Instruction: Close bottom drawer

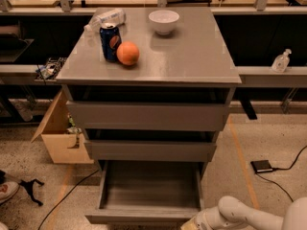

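The bottom drawer (148, 190) of the grey cabinet is pulled far out, and its shallow grey box is empty. Its flat front (141, 218) is near the lower edge of the view. The middle drawer (151, 150) and the top drawer (146, 116) stand slightly out above it. My white arm (249, 214) comes in at the bottom right. The gripper (192, 224) is at the drawer front's right end, mostly cut off by the frame edge.
On the cabinet top (192, 56) stand a blue soda can (110, 42), an orange (127, 53), a white bowl (163, 21) and a lying plastic bottle (105, 19). A cardboard box (60, 135) sits left of the cabinet. A black device with cable (262, 166) lies on the floor right.
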### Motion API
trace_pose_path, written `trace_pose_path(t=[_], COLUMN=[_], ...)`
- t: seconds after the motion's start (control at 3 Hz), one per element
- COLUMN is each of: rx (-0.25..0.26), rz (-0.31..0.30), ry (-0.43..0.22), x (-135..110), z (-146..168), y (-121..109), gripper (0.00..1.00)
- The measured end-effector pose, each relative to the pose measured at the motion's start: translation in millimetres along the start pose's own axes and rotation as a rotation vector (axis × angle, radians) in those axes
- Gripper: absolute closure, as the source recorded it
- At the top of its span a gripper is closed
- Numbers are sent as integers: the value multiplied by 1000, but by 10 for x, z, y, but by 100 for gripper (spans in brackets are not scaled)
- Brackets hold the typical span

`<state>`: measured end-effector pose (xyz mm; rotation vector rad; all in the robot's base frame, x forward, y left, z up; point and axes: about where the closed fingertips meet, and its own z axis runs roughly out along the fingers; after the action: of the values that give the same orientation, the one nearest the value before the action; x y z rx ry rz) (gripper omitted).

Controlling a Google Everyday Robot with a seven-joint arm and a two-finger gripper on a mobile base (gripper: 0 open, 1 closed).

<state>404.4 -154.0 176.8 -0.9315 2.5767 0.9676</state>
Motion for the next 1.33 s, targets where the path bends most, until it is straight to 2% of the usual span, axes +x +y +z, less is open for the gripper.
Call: trace_pose_path(t=[0.33, 1.0, 1.33], rx=[9, 47, 47], rz=[-6, -52, -52], ry=[-5, -93, -93], x=[-21, -267, -267], z=[24, 130, 131], y=[-48, -329, -328], gripper=[100, 100, 100])
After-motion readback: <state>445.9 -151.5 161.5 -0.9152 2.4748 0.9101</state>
